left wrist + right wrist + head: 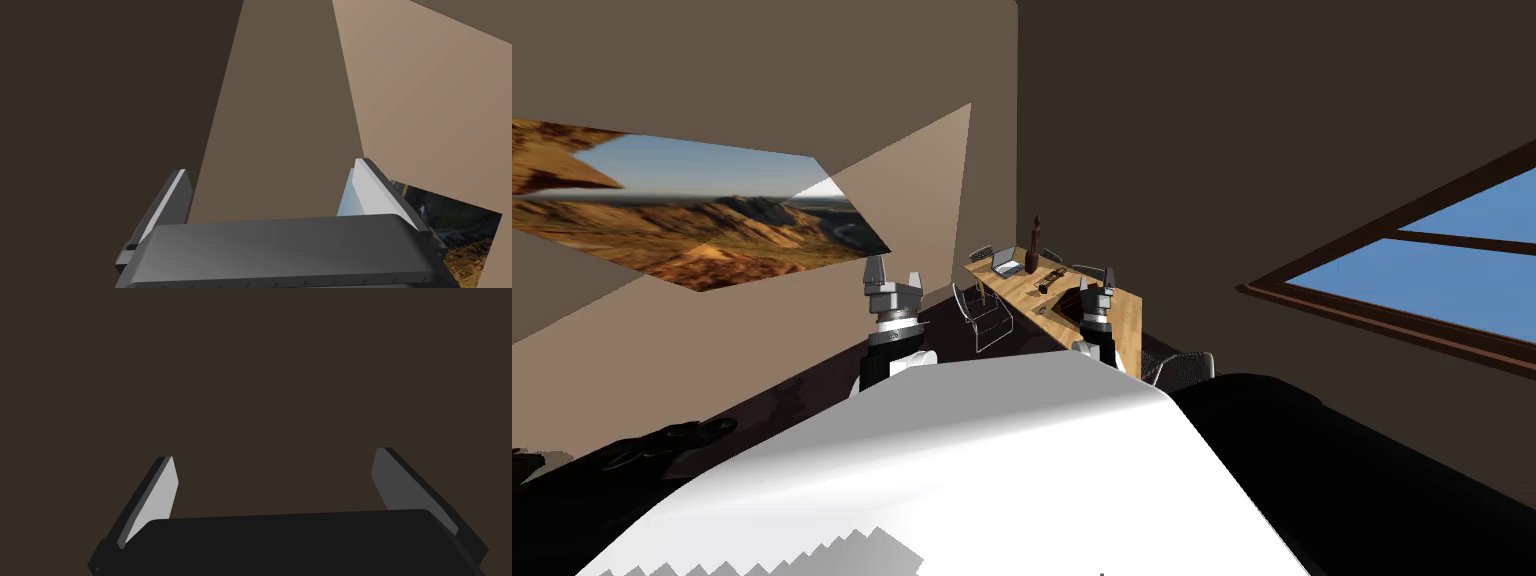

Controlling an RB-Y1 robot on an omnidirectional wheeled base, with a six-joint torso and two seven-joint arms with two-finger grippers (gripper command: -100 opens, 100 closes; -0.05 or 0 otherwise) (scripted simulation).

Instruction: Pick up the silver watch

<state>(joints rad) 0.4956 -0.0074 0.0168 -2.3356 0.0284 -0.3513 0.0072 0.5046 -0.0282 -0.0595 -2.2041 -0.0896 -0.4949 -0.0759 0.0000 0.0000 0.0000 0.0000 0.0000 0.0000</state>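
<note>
Both grippers empty and raised; table well ahead.
Pair: left gripper (893, 275) and right gripper (1098, 282), blades spread wide, holding nothing, carried high, likely a travel posture. Beyond: wooden table (1124, 318) bearing laptop (1004, 262), dark bottle (1033, 245) and small items (1047, 280). The silver watch is presumably among them, too small to tell.

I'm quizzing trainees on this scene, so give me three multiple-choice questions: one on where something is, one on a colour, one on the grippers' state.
1. Where does the tall dark bottle stand? A on the floor; B on the table; C on a chair.
2. What colour is the table top? A light wood; B white; C green.
3. How are the left gripper and right gripper? A shut; B open; C holding something.
Answers: B, it rises from the tabletop; A, tan grain shows; B, both show wide empty gaps.
</note>
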